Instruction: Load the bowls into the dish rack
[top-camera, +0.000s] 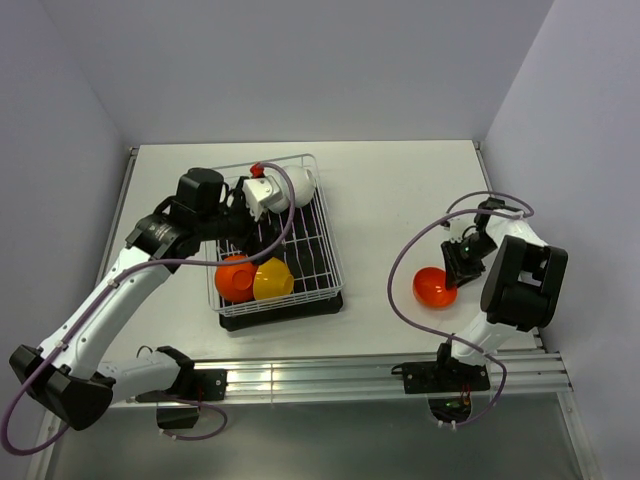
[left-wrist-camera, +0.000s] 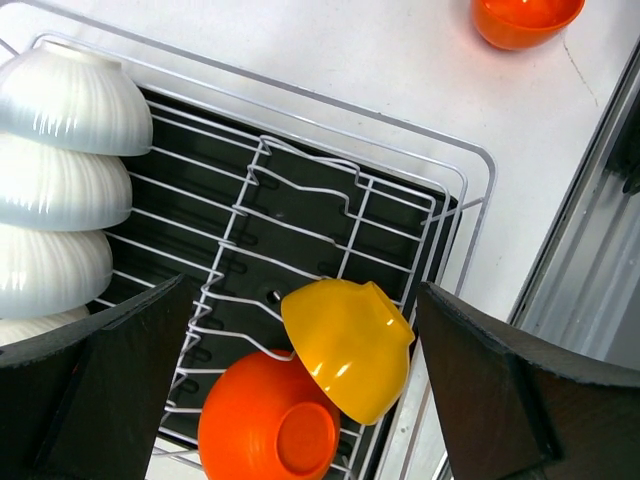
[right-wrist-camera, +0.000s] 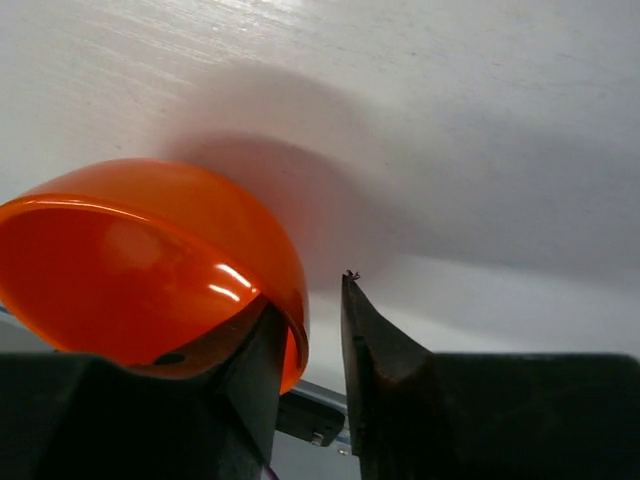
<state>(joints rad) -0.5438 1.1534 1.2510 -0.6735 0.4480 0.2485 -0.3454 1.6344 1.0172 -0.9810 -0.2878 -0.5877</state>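
Red-orange rim of the bowl (right-wrist-camera: 140, 270) between fingers (right-wrist-camera: 380, 370) of the right hand (right-wrist-camera: 310, 320)

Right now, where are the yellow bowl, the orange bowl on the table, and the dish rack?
yellow bowl (left-wrist-camera: 350, 340), left wrist view, outer side.
orange bowl (top-camera: 433, 287), top view, its inside.
dish rack (left-wrist-camera: 300, 225), left wrist view, bare wire floor.

The ribbed bowls (left-wrist-camera: 70, 100) were glossy white with fine grooves. The yellow bowl (left-wrist-camera: 350, 345) was plain and shiny, as was the orange bowl (left-wrist-camera: 265, 425). A second orange bowl (right-wrist-camera: 130, 270) glowed red-orange. The rack (top-camera: 312, 245) was white wire, the tray (top-camera: 285, 311) black, the table (top-camera: 390, 190) white.
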